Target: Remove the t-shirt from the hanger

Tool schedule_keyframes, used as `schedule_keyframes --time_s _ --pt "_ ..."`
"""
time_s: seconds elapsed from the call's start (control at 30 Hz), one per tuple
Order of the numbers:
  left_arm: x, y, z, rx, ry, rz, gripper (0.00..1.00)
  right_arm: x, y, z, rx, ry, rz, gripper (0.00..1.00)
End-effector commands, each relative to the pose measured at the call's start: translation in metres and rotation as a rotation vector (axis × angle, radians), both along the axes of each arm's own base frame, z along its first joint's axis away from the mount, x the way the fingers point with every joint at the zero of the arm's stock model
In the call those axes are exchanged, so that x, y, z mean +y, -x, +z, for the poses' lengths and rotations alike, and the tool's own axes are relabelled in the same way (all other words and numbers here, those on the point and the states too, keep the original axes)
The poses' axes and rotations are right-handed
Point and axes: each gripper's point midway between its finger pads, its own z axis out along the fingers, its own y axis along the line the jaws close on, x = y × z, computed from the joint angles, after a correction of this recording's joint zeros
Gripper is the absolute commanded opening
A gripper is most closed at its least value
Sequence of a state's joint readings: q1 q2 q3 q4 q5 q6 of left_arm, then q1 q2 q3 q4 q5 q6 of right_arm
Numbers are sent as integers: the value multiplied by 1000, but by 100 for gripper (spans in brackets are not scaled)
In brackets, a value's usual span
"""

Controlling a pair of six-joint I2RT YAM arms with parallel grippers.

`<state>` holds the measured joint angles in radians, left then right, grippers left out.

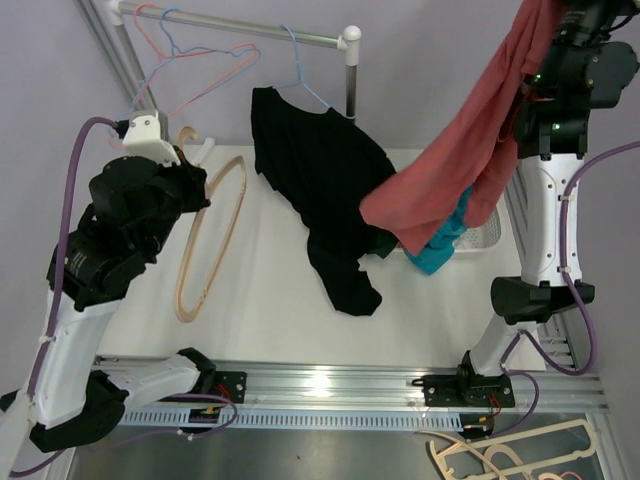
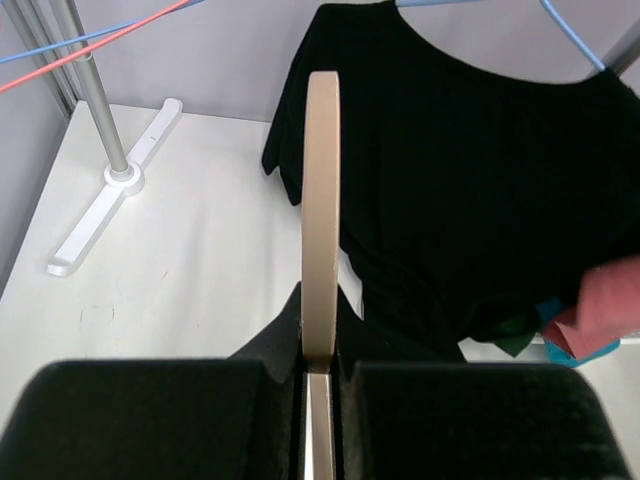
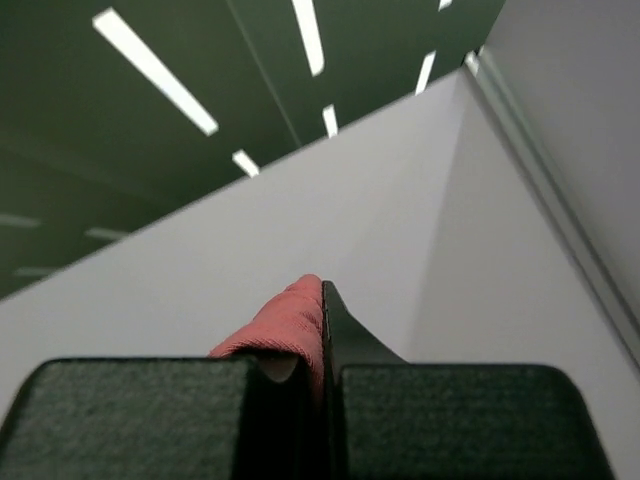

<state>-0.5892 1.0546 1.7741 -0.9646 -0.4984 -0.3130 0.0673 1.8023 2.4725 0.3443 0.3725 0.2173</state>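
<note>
Though seemingly past the pull-off, with the left tool [image 2: 320, 368] clamped tight on the bare wooden hanger [image 2: 321, 200] and the right tool [image 3: 322, 372] pinched closed on the red t-shirt [image 1: 470, 150] dangling high over the surface [image 1: 270, 300], calls next for lowering and releasing the cloth.

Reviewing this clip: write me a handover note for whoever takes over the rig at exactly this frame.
Left gripper: shut on the wooden hanger, which carries no garment.
Right gripper: shut on the red t-shirt, raised high; the shirt drapes down over the basket.
Done: the red t-shirt is off the wooden hanger.
Left: probably lower and release the shirt, then set the hanger down.
Note: a black t-shirt hangs on a blue hanger on the rail, with neither gripper on it.
</note>
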Motion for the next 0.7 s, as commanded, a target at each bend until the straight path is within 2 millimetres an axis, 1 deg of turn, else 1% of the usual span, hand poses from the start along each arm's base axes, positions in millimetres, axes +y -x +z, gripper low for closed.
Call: schedule_keyframes --time_s 0.0,0.03,0.07,0.1,0.13,0.17,0.2,0.23,0.27,0.3,0.33,0.37,0.4,0.43,0.47,0.5,0.57,0.6,0.63,0.67 --pt "-1 -14 24 -97 58 11 1 32 -40 -41 177 42 180 0" --pt "-2 -19 24 -96 60 15 1 37 -41 -50 208 55 206 0" --pt "3 -24 28 -106 70 35 1 46 -66 -85 303 76 243 0" --pt "2 -28 27 -101 72 33 1 52 -73 -101 349 83 272 0" --pt "4 -31 32 -109 79 39 1 58 -77 -116 383 100 302 0" --pt "7 -40 32 -101 74 59 1 66 -67 -119 391 120 333 0" --pt "7 -44 34 -103 71 63 1 71 -84 -162 479 113 344 0" --pt "9 -47 39 -114 70 70 1 72 -83 -178 505 106 347 0" --pt "13 -50 45 -129 68 85 1 74 -67 -179 497 100 355 0" --pt "13 -59 46 -133 46 91 1 74 -75 -224 580 77 356 0" --pt "17 -58 59 -164 51 101 1 73 -73 -242 615 54 354 0" --pt "19 -61 63 -170 47 110 1 73 -69 -258 647 35 358 0" --pt "16 -72 58 -154 27 112 1 71 -56 -266 664 0 363 0" --pt "15 -73 68 -168 32 96 1 71 -56 -309 750 -25 362 0" --pt "18 -74 77 -182 38 94 1 73 -45 -323 788 -40 364 0" --pt "12 -89 68 -145 24 78 1 75 -41 -343 840 -66 363 0" --pt "10 -87 84 -152 35 28 1 74 -34 -410 1036 -109 328 0" --pt "7 -93 81 -131 32 18 1 80 -32 -443 1138 -123 325 0" --pt "6 -101 84 -129 33 18 1 83 -30 -469 1222 -153 327 0" --pt "6 -103 84 -129 30 16 1 87 -22 -509 1378 -153 318 0"
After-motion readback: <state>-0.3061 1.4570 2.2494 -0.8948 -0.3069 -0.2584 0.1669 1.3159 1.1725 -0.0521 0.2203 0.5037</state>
